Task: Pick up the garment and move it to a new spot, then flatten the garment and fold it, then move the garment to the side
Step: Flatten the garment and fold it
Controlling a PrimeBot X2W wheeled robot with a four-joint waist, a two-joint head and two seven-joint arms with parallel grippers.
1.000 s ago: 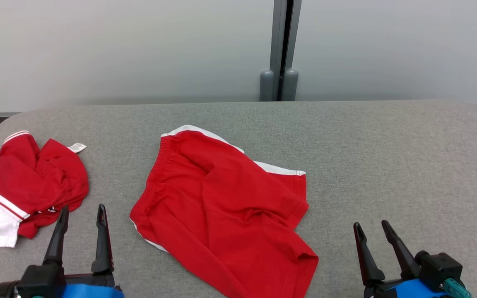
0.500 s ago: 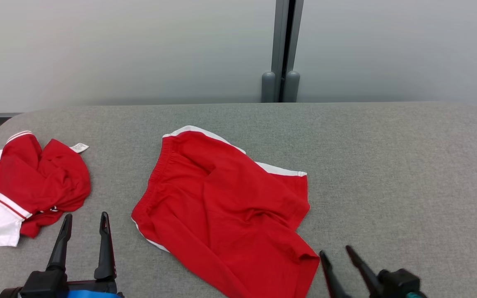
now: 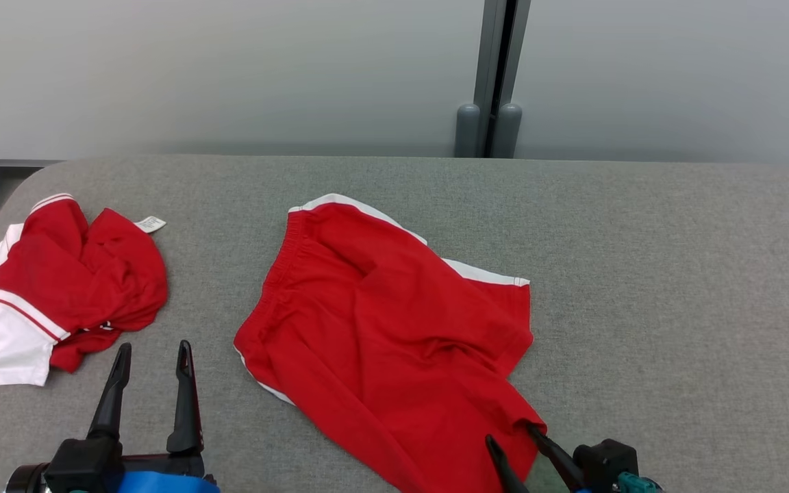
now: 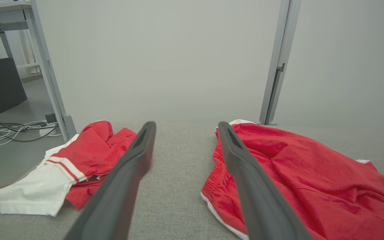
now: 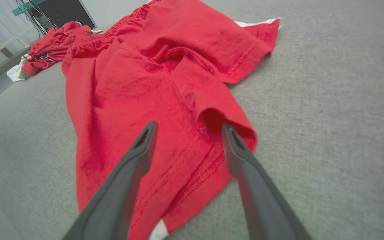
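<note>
The red shorts lie rumpled near the middle of the bench, with the waistband on the left and one leg reaching toward the near edge. The right gripper sits low at that leg's hem. Its jaws are released and wide, straddling the raised fold of the leg opening, and nothing is grasped. The step in hand appears to be the first pick-up. Advance the right gripper until the hem lies well between the fingers, then clench on both cloth layers, not the top one alone. A shallow bite at the stitched edge is likely to slip once the fabric takes weight. The left gripper hovers over bare bench between the shorts and a crumpled red-and-white garment, jaws likewise released and empty. Direct it to the waistband, away from that second garment. Lift both ends together and slowly so that the shorts hang open without twisting.
</note>
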